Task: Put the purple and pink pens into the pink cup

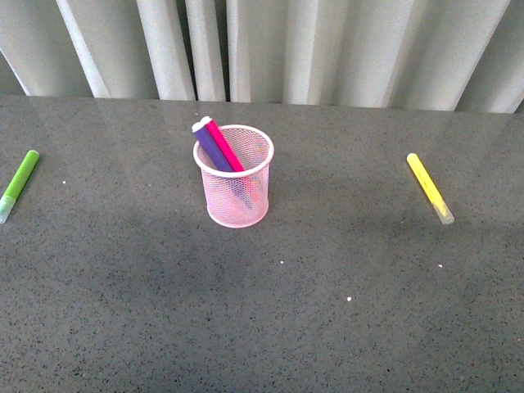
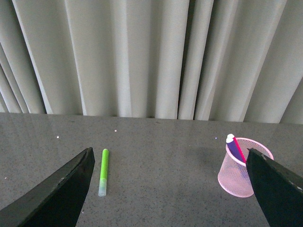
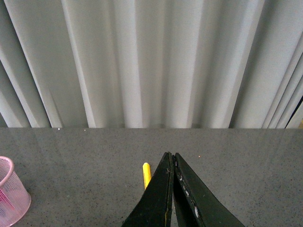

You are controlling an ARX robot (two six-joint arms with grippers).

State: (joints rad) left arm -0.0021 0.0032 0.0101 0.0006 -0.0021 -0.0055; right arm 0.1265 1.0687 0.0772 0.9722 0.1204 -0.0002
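The pink cup (image 1: 234, 177) stands on the grey table near the middle. The purple pen (image 1: 211, 147) and the pink pen (image 1: 224, 146) stand side by side in it, leaning left, caps above the rim. No arm shows in the front view. In the left wrist view my left gripper (image 2: 170, 161) is open and empty, its black fingers (image 2: 61, 191) wide apart, with the cup (image 2: 236, 176) and both pens (image 2: 234, 147) just inside the far finger. My right gripper (image 3: 171, 158) is shut and empty; the cup (image 3: 12, 194) sits far to its side.
A lime-green marker (image 1: 19, 185) lies at the table's left edge; it also shows in the left wrist view (image 2: 103, 171). A yellow marker (image 1: 430, 188) lies at the right, partly hidden behind the right gripper (image 3: 147, 174). Pale curtains (image 1: 270, 49) hang behind the table.
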